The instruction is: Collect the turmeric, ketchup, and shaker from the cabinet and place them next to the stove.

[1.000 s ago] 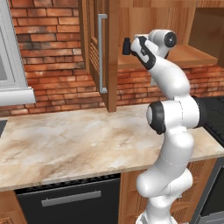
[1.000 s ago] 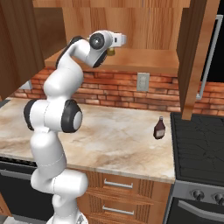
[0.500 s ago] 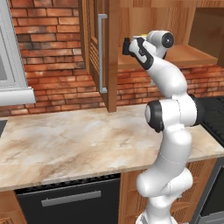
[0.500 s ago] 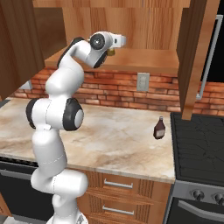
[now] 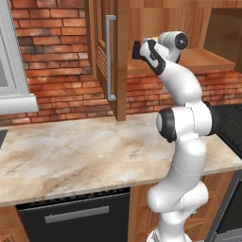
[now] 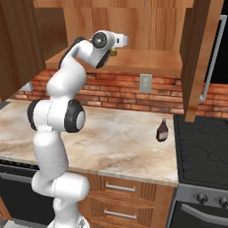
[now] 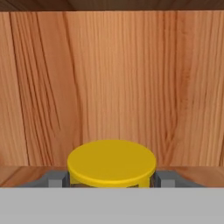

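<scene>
Inside the cabinet, the wooden back wall stands close behind the turmeric, so there is little room beyond it. The tool has a finger on either side of the yellow cap. Below, the countertop lies broadly open; the ketchup stands near the stove. The open door hangs beside the shelf opening.

Turmeric — shelved; ketchup — countertop

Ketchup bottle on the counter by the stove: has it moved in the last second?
No. The ketchup stands in the same spot on the counter, just left of the stove, as before.
</scene>
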You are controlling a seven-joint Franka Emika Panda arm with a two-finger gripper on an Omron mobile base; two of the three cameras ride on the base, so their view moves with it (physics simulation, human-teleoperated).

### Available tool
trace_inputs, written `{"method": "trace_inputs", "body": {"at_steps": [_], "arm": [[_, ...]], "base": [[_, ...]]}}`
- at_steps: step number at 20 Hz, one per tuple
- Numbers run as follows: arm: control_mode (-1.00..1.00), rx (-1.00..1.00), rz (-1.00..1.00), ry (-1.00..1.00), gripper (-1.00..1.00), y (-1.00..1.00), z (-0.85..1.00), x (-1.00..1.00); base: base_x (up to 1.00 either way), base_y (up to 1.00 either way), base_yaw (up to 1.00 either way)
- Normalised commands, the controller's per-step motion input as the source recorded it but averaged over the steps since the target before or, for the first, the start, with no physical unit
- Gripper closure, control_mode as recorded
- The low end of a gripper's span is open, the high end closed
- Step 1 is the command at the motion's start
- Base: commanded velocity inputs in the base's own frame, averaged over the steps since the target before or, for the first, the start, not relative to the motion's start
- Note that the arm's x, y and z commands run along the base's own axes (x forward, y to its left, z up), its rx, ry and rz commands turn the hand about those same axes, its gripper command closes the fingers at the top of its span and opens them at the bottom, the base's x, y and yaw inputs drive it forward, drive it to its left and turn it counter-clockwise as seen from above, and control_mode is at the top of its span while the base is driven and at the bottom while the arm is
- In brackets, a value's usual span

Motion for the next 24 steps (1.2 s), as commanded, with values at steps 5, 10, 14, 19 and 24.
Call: {"method": "trace_inputs", "body": {"at_steps": [5,10,14,19,24], "arm": [[-1.00,0.00,0.00,-0.06,1.00,0.00,0.00,-0.42],[-1.00,0.00,-0.02,-0.11,1.00,0.00,0.00,-0.81],[-1.00,0.00,-0.02,-0.11,1.00,0.00,0.00,-0.80],[-1.00,0.00,-0.01,-0.08,1.00,-0.01,0.00,-0.72],[-1.00,0.00,-0.01,-0.09,1.00,-0.06,-0.05,-0.83]], "base": [[0.00,0.00,0.00],[0.00,0.00,0.00],[0.00,0.00,0.00],[0.00,0.00,0.00],[0.00,0.00,0.00]]}}
